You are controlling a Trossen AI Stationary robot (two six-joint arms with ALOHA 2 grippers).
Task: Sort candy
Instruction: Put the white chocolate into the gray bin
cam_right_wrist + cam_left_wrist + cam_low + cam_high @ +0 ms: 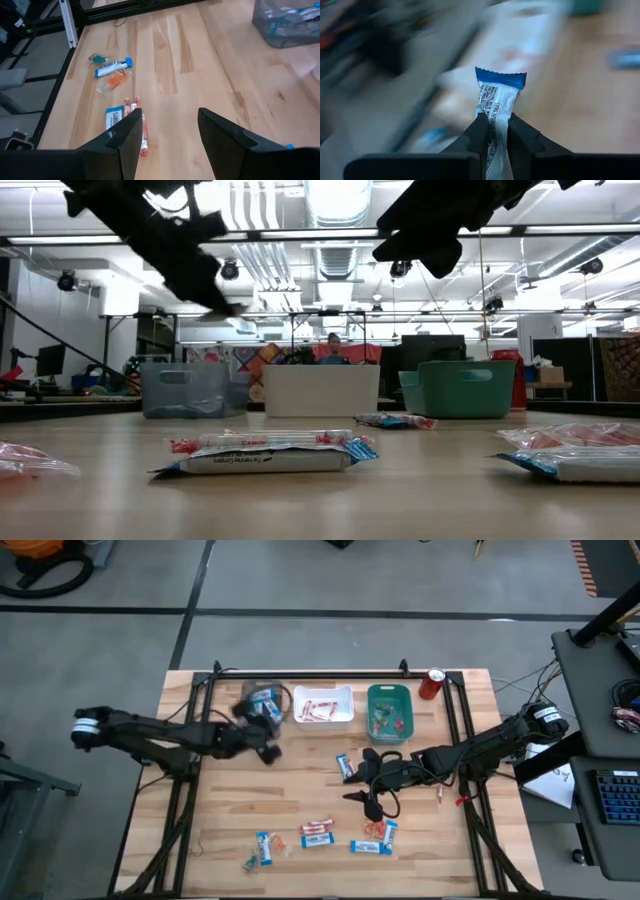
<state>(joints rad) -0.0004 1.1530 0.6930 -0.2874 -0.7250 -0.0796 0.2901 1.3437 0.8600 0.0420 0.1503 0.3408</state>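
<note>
From above, the left hand (268, 745) hangs just in front of the clear grey plastic bin (264, 700) at the back of the pale wooden table (230, 810), though what it carries is lost against the dark arm here. Beside that bin sit a white rectangular bin (322, 705) and a teal plastic bin (390, 712), with a red soda can (432, 684) at the back edge. The right hand (372, 798) hovers mid-table, fingers spread and holding nothing, over the loose wrapped candy (318, 832) strewn along the front. Down at table height, a blue-and-white wrapped bar (265, 455) lies close to the lens, another wrapper is cut off at the right edge, and both arms are only dark shapes overhead. On the left wrist view it's clear: the two dark fingers (479, 134) are clamped on a blue-ended white candy bar (496, 102), held upright, everything behind it a smear. The right wrist view shows its fingers (127, 137) wide apart above bare wood, a red-and-white bar (142, 131) partly hidden behind one finger.
</note>
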